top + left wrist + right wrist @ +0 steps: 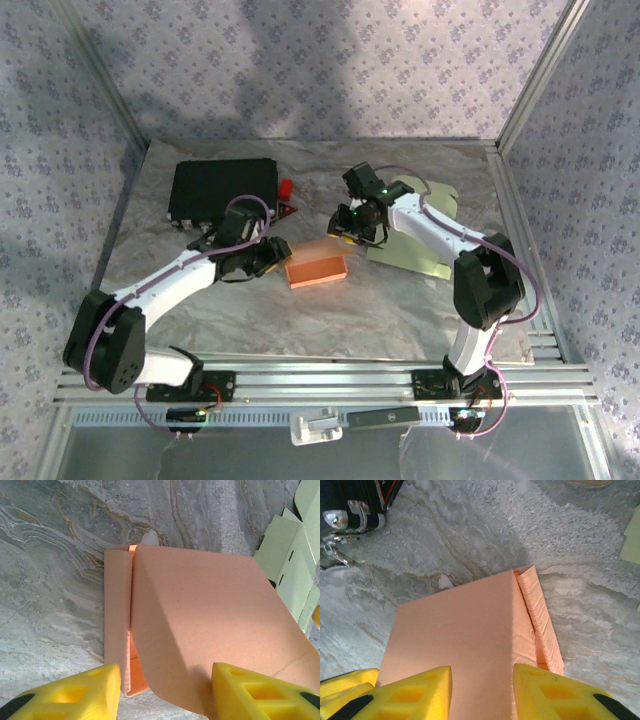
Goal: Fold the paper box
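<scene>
The orange paper box (318,268) lies on the grey marbled table between both arms. From the left wrist, the box (200,610) shows a curved lid sheet and a narrow side wall (117,615) with a slit between them. My left gripper (165,695) is open at the box's near end, one finger (65,692) by the side wall and the other over the lid. My right gripper (482,692) is also open, its yellow fingers (415,695) spread low over the lid (460,630) at the far end. In the top view the left gripper (275,255) and right gripper (345,232) flank the box.
A black case (222,190) with a red piece (286,188) beside it stands at the back left, and its latches (340,520) appear from the right wrist. A pale green flat cardboard blank (420,235) lies under the right arm. Patterned walls enclose the table.
</scene>
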Action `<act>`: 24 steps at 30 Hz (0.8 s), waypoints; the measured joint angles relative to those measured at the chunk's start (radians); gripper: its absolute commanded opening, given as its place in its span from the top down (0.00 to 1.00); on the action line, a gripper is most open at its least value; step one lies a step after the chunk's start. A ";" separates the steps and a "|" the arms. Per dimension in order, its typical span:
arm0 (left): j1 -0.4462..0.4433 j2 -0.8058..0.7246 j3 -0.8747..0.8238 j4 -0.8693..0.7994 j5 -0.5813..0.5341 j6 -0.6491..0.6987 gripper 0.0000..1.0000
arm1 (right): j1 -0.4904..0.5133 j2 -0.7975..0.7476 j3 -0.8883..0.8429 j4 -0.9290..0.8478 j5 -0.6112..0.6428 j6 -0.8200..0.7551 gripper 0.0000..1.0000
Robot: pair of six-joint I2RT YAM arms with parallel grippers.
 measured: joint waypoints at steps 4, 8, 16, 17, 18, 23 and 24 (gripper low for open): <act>-0.006 0.001 -0.001 0.025 -0.014 -0.008 0.54 | 0.015 0.000 -0.016 0.000 0.012 -0.010 0.63; -0.006 0.007 -0.016 0.055 -0.020 -0.017 0.61 | 0.027 0.000 -0.035 0.004 0.030 -0.013 0.65; -0.018 0.036 -0.047 0.104 -0.023 -0.026 0.67 | 0.034 0.000 -0.084 0.013 0.042 -0.013 0.67; -0.018 0.037 -0.051 0.110 -0.023 -0.027 0.67 | 0.034 0.000 -0.086 0.016 0.042 -0.013 0.67; -0.019 0.037 -0.056 0.115 -0.023 -0.030 0.68 | 0.034 0.000 -0.090 0.020 0.042 -0.013 0.68; -0.026 0.052 -0.060 0.135 -0.027 -0.033 0.71 | 0.034 0.000 -0.106 0.040 0.042 -0.013 0.69; -0.026 0.055 -0.062 0.140 -0.027 -0.033 0.72 | 0.034 0.000 -0.111 0.043 0.042 -0.013 0.70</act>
